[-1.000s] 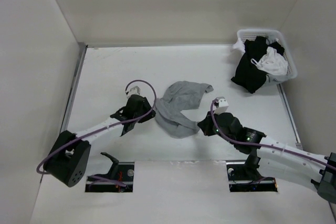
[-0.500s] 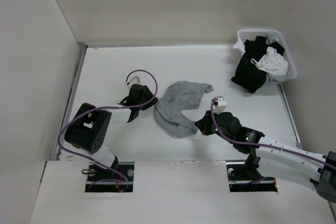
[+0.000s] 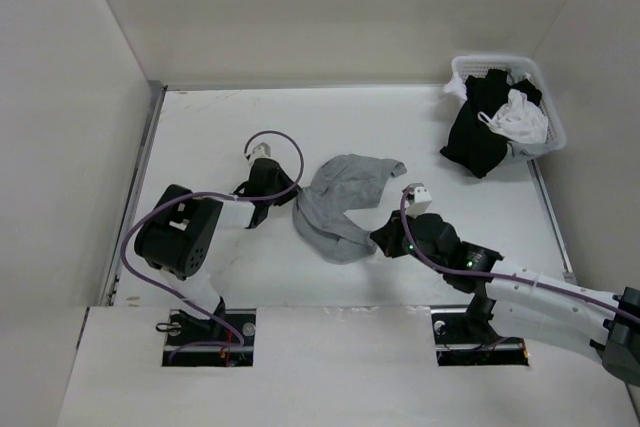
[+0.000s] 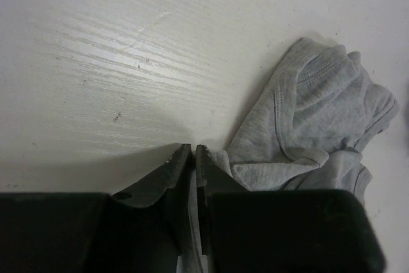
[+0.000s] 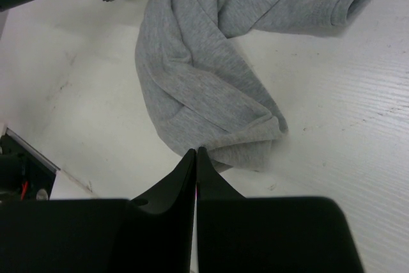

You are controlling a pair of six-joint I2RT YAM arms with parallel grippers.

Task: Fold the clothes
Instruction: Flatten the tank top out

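Some garments point(image 3: 480, 135) in basket point(image 3: 495, 58), top point(image 3: 340, 202) outside

- Even, diffuse overhead light in all 3 views; white wood-grain table point(image 3: 200, 137) bright.
- Dark, blurred silhouette of left gripper point(image 4: 193, 151), soft shadow beside its tips.
- Sharp focus on light heather-grey knit tank top point(image 5: 192, 87) ahead of right gripper point(image 5: 195, 153), folds gently shaded.

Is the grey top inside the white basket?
No, the grey top lies crumpled on the table, well away from the basket in the far right corner.
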